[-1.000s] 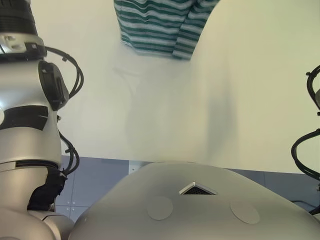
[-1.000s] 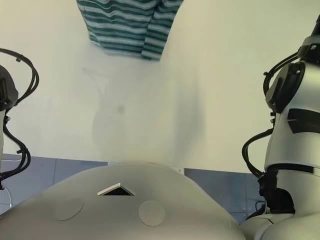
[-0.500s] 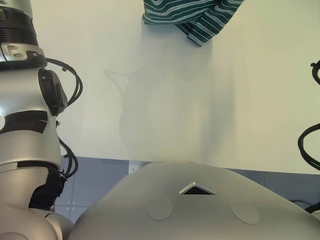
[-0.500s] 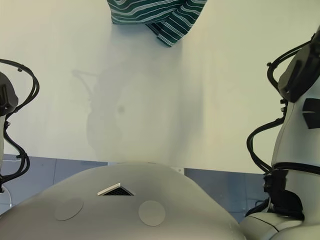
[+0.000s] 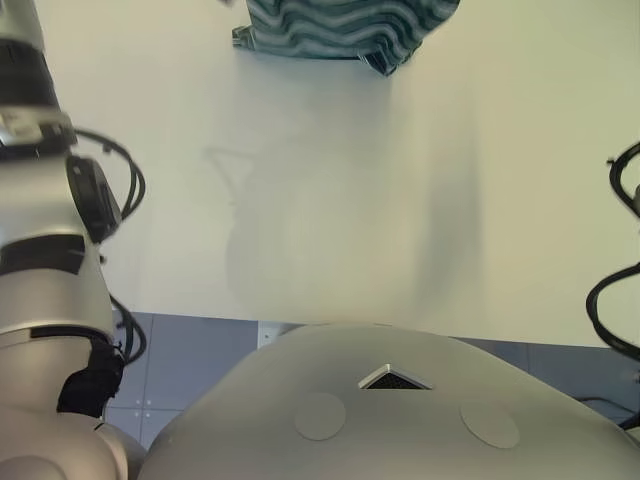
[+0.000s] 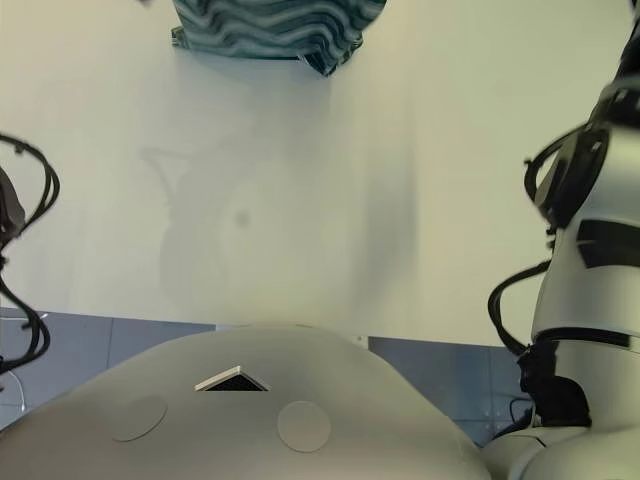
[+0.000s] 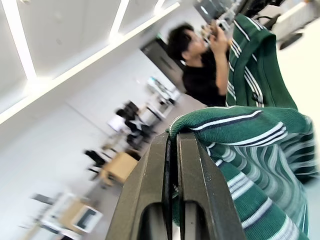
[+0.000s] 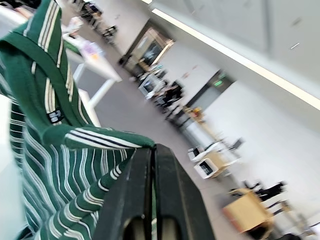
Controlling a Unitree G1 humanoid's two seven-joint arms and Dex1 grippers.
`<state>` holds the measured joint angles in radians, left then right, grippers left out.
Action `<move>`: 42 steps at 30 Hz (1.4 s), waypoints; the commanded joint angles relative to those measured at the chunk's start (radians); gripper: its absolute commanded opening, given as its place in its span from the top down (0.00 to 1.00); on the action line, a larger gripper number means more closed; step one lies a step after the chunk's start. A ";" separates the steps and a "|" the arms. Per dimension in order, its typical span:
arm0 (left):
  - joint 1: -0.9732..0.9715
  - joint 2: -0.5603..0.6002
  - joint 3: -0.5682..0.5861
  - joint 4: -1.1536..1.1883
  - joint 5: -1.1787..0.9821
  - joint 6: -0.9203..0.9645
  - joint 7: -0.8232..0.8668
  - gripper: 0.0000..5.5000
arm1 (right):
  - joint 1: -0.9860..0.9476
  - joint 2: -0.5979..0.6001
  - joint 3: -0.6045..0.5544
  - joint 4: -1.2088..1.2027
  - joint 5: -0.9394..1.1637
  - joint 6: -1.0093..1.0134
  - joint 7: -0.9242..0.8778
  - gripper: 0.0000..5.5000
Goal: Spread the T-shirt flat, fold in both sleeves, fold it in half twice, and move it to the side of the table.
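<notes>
Open-plan office: desks (image 8: 244, 214), monitors (image 8: 206, 168), strip ceiling lights (image 7: 13, 41).

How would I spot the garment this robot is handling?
Look to the far part of the pale table. There the T-shirt is pinched by the left tool and right tool. Dark green with thin white stripes, it stands out against that plain surface.
</notes>
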<state>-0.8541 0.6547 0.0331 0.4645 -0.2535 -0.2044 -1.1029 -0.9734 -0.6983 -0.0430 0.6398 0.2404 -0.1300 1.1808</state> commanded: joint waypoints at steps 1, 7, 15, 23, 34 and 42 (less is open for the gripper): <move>0.949 0.370 0.025 -0.983 -0.416 0.419 -0.288 1.00 | 1.049 -0.352 0.015 -1.131 0.267 0.457 0.158 1.00; 1.314 0.307 -0.247 -0.866 0.140 0.032 -0.201 1.00 | 1.503 -0.420 0.151 -1.097 -0.052 0.319 0.186 1.00; 1.390 0.480 -0.072 -1.021 -0.091 0.291 -0.264 0.83 | 1.354 -0.562 -0.153 -1.149 0.301 0.612 0.298 0.76; 0.803 0.301 -0.059 -0.746 -0.241 0.476 -0.140 0.66 | 0.773 -0.096 0.244 -0.756 0.113 0.607 -0.062 0.59; 0.004 -0.294 -0.490 0.666 0.480 0.035 0.722 0.66 | 0.202 0.385 0.374 0.471 -0.244 0.193 -0.693 0.59; 0.291 -0.181 -0.151 0.364 0.155 -0.221 0.517 0.66 | 0.490 0.214 0.028 -0.047 0.031 0.007 -0.598 0.59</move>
<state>-0.7536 0.3909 -0.1740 0.9960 -0.0407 -0.4880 -0.5381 -0.6336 -0.4123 0.0786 0.7281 0.1984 -0.2121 0.5630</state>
